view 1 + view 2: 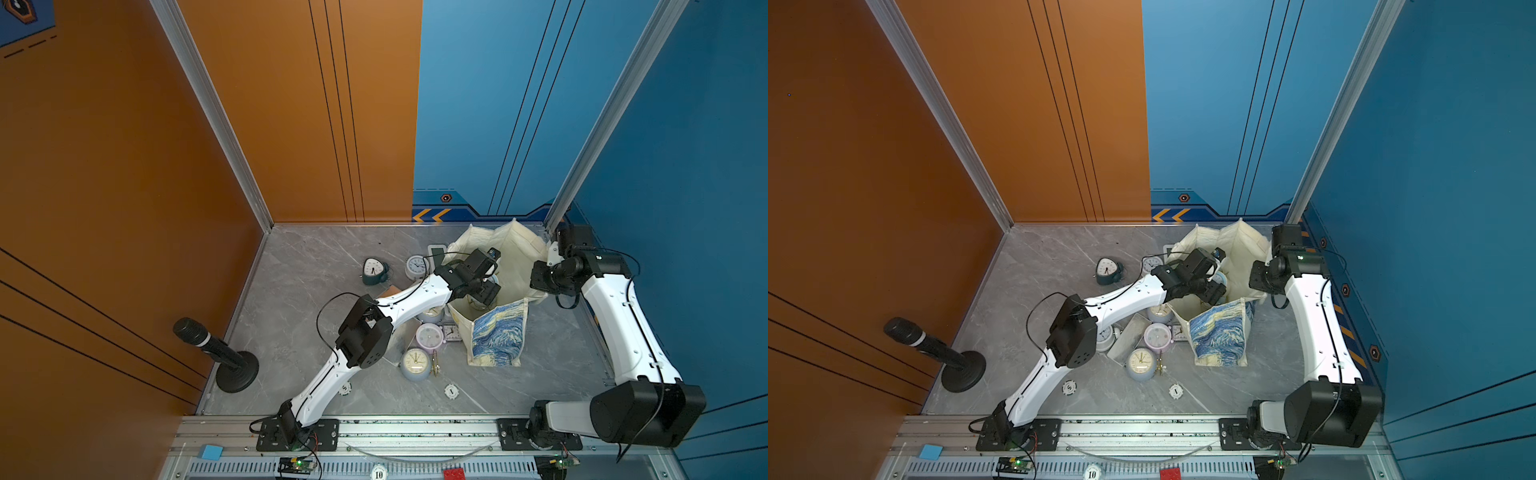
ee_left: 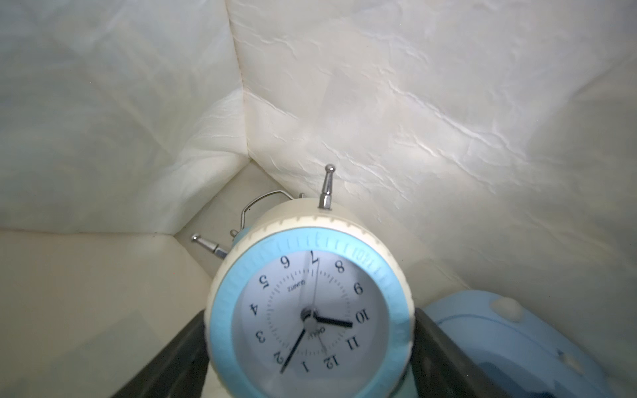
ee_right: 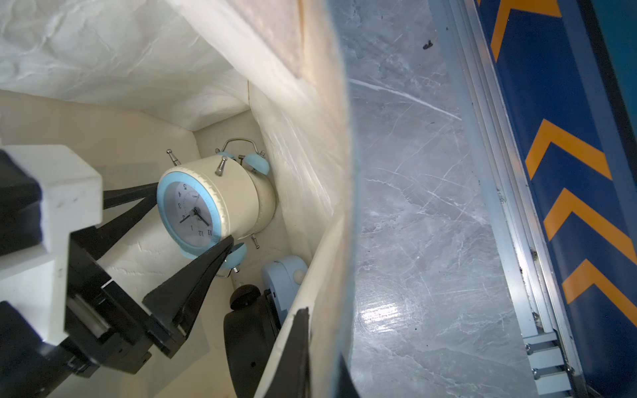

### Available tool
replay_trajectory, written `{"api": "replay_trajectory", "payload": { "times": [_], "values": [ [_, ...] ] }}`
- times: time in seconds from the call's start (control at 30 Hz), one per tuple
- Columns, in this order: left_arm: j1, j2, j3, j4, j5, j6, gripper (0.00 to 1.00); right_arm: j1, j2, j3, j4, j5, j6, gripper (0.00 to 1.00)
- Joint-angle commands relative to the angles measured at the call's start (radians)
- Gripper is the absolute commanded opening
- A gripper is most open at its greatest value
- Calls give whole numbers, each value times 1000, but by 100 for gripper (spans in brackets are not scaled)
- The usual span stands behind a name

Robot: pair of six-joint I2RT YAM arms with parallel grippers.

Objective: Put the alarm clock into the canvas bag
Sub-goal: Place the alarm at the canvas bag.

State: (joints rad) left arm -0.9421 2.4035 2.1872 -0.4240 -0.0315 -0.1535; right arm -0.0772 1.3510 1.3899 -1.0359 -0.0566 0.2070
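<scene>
The alarm clock [image 2: 310, 310], a cream drum with a pale blue bezel, sits directly between the jaws of the left gripper [image 3: 193, 217], well down inside the canvas bag [image 1: 498, 332]. The black fingers [image 2: 179, 355] are spread wide and press the drum's rim on opposite sides, so this looks like a grip on a broad thing, not an empty open hand. The clock's short axis, face to back, runs along the jaws' line of reach. The dial faces back toward the wrist and the rear points deeper into the bag. Its metal feet stick out to one side of the jaws and its bells to the other.

Just beyond the fingertips lies a second twin-bell clock [image 3: 263, 203] of the same make, close behind the held one; whether the two touch I cannot tell. Beside the jaws, nearer the bag's side wall, are a pale blue clock [image 3: 284, 275] and a black object [image 3: 248, 330] that I cannot identify.

The right gripper [image 3: 320, 341] is closed tight on the bag's rim, one finger inside the cream lining and one outside. It seems to be holding the mouth open. In both top views more clocks lie on the grey table [image 1: 311, 270], outside the bag and behind the left wrist.

The left arm is the one on the clock, and placement looks nearly done. What remains is to part the jaws and pull back along the same line. The risk is that the round body rolls off the clock beneath it or catches a finger on the way out.
</scene>
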Motion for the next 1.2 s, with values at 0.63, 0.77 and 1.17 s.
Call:
{"api": "replay_trajectory", "payload": {
  "times": [0.63, 0.77, 1.17],
  "values": [
    [-15, -109, 40, -27, -46, 6, 96, 12, -13, -20, -9, -6, -7, 9],
    [-15, -134, 44, -28, -46, 7, 96, 11, -13, -18, -9, -6, -5, 9],
    [-14, -237, 38, -26, -84, 38, 95, 11, -14, -19, -10, -5, -6, 9]
  ]
}}
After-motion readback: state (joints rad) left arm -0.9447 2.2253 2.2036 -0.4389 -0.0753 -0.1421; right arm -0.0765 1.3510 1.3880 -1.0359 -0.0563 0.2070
